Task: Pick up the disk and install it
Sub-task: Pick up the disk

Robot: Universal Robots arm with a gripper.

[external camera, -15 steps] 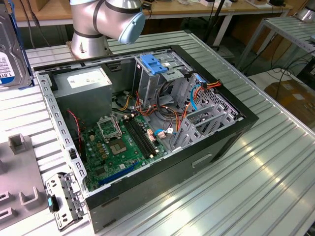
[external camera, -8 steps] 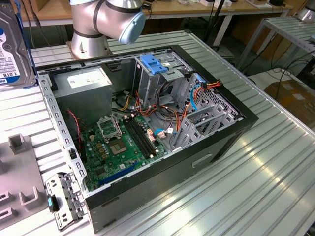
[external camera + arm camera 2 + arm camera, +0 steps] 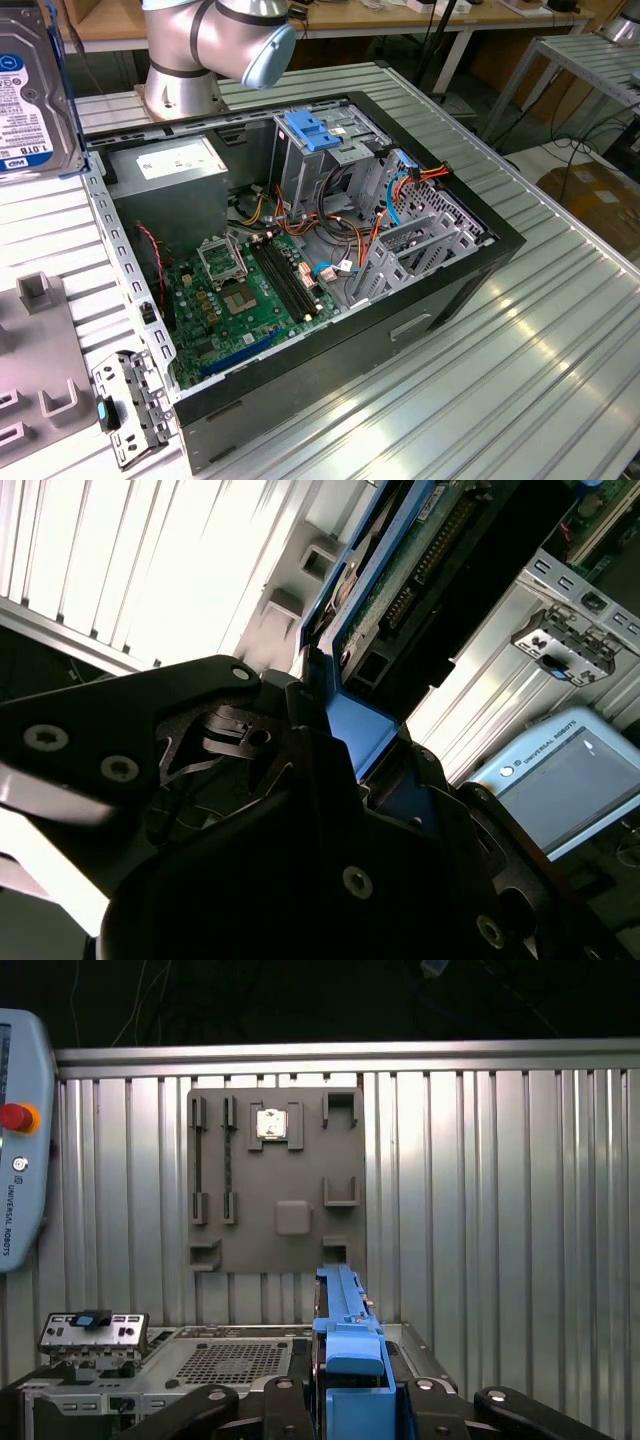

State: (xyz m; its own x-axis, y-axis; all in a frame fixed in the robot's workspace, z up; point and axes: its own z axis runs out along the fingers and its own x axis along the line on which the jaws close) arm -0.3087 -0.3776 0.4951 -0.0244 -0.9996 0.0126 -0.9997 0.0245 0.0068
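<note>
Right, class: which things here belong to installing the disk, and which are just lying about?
Job: disk, held in gripper; cage; case.
Lying about: grey plate; bracket; pendant.

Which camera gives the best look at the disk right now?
The exterior view: the disk shows its labelled face, though partly cropped. The second wrist view shows its circuit-board side at a slant; the first wrist view, its blue frame's thin edge.

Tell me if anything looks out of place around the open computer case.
Nothing spilled or broken. The disk is clamped in the pincer, outside the computer case, and a small metal bracket lies loose on the table beside it.
</note>
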